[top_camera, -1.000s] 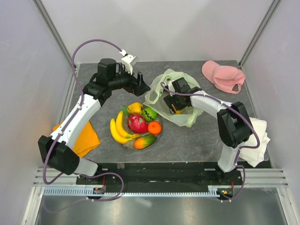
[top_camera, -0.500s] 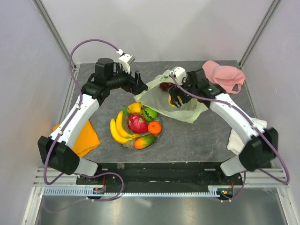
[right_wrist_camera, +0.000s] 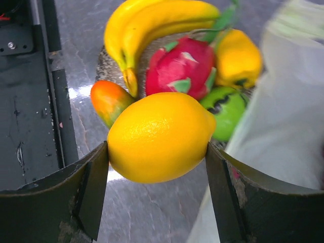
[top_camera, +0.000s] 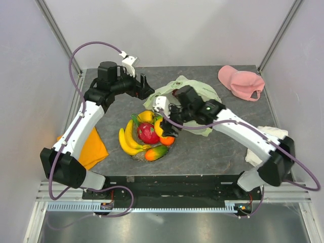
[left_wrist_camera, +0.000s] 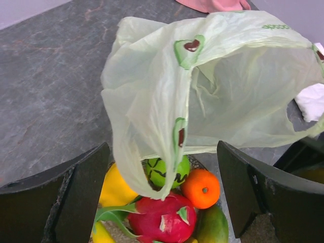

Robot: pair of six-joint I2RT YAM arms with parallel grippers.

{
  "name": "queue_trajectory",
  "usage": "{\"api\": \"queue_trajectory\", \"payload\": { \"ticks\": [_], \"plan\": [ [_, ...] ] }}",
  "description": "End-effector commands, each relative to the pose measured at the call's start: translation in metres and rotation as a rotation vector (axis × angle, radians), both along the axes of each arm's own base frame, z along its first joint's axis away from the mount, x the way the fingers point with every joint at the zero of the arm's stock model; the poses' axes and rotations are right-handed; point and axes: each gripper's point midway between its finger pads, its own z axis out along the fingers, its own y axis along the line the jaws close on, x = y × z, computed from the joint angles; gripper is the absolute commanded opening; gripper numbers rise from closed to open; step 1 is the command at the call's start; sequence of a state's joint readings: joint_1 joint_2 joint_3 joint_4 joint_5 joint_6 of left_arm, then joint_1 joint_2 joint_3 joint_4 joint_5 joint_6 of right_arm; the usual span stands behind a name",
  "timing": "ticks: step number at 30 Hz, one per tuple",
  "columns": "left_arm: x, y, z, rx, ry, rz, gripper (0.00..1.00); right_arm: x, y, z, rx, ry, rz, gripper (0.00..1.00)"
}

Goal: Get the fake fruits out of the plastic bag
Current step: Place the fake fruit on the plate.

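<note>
My right gripper (top_camera: pixel 161 126) is shut on a yellow lemon-like fruit (right_wrist_camera: pixel 159 136) and holds it just above the fruit pile. The pile holds a banana bunch (top_camera: pixel 126 142), dragon fruit (top_camera: pixel 148 132), orange (top_camera: pixel 167 139), mango (top_camera: pixel 156 152), a yellow fruit (top_camera: pixel 146 116) and a green round fruit (right_wrist_camera: pixel 228 109). The pale green plastic bag (top_camera: pixel 202 93) lies crumpled behind the pile, under my right arm. My left gripper (top_camera: pixel 144 90) is open at the bag's left edge; in its wrist view the bag (left_wrist_camera: pixel 217 86) hangs loose between the fingers. I see some dark red grapes in the bag.
The pile sits on a clear plate (top_camera: pixel 135 156). A pink cap (top_camera: pixel 242 82) lies at the back right, a white cloth (top_camera: pixel 273 134) at the right edge, an orange cloth (top_camera: pixel 93 147) at the left. Frame posts and walls enclose the table.
My right gripper has come out of the bag with the yellow fruit and moved left and nearer, over the pile. My left gripper has drawn back a little to the left.
</note>
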State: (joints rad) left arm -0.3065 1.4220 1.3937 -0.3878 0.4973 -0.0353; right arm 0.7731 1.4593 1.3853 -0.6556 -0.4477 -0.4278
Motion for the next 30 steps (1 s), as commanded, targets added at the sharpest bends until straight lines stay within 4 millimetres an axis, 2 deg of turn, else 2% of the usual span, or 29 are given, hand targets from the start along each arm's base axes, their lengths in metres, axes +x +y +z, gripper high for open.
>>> {"api": "queue_trajectory", "payload": {
  "ticks": [1, 2, 5, 8, 11, 15, 17, 25, 29, 30],
  "plan": [
    [0.007, 0.024, 0.047, -0.017, -0.141, 0.063, 0.94, 0.019, 0.037, -0.005, 0.028, -0.010, 0.066, 0.48],
    [0.006, 0.027, 0.049, -0.016, -0.150, 0.068, 0.94, 0.025, 0.043, -0.021, 0.002, 0.017, 0.061, 0.48],
    [0.003, 0.041, 0.058, -0.015, -0.172, 0.096, 0.94, 0.039, 0.050, -0.038, -0.034, 0.023, 0.040, 0.47],
    [0.002, 0.054, 0.061, -0.016, -0.182, 0.129, 0.94, 0.037, 0.051, -0.049, -0.052, 0.034, 0.068, 0.47],
    [0.001, 0.065, 0.060, -0.020, -0.178, 0.154, 0.94, 0.025, 0.051, -0.052, -0.056, 0.030, 0.148, 0.48],
    [0.000, 0.073, 0.058, -0.022, -0.176, 0.172, 0.94, -0.010, 0.047, -0.067, -0.122, 0.024, 0.307, 0.51],
    [0.000, 0.074, 0.057, -0.028, -0.169, 0.174, 0.94, -0.019, 0.044, -0.073, -0.139, 0.019, 0.333, 0.51],
    [0.001, 0.074, 0.057, -0.035, -0.164, 0.170, 0.94, -0.014, 0.042, -0.085, -0.179, -0.016, 0.330, 0.51],
    [0.001, 0.074, 0.059, -0.037, -0.168, 0.166, 0.94, -0.011, 0.033, -0.075, -0.200, -0.049, 0.313, 0.49],
    [0.001, 0.074, 0.060, -0.037, -0.170, 0.169, 0.94, -0.005, 0.029, -0.072, -0.203, -0.060, 0.293, 0.49]
  ]
}}
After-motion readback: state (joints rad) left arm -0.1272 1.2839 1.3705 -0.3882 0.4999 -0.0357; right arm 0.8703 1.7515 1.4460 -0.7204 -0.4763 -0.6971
